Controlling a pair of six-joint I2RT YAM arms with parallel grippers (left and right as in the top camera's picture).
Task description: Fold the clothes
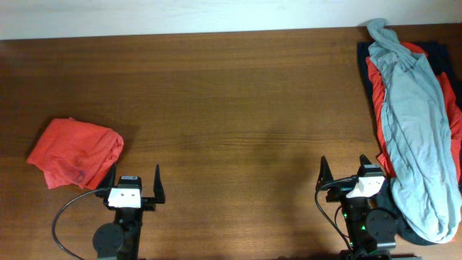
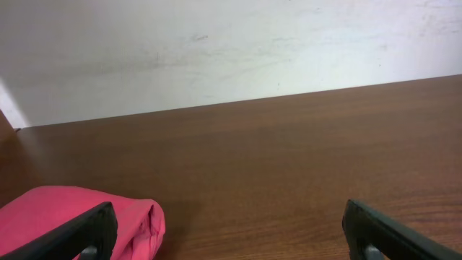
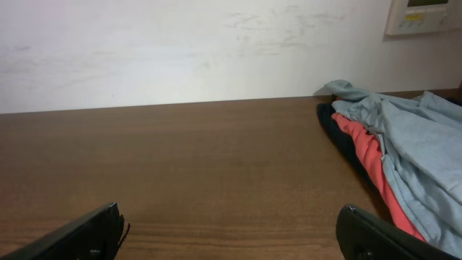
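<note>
Though wide, right claw [image 1: 352, 170] beside clothes [image 1: 419, 123]

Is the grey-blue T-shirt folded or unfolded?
Unfolded: the grey-blue T-shirt lies crumpled, draped loosely over a red garment and a navy garment.

A lone garment [image 1: 76, 152] lies on the table [image 1: 238, 108] near its left edge, closer to the near edge than the far one. The left claw [image 1: 134, 184] stands at the near edge just right of this garment and slightly nearer than it. A heap of clothes [image 1: 415, 130] runs along the right edge from the far right corner down to the near edge. In it one long garment [image 1: 422, 159] lies lengthwise on top, the others showing beneath at both sides. The right claw [image 1: 345, 172] stands at the near edge, just left of the heap's near end. A wall [image 2: 216, 50] rises behind the far edge.
</note>
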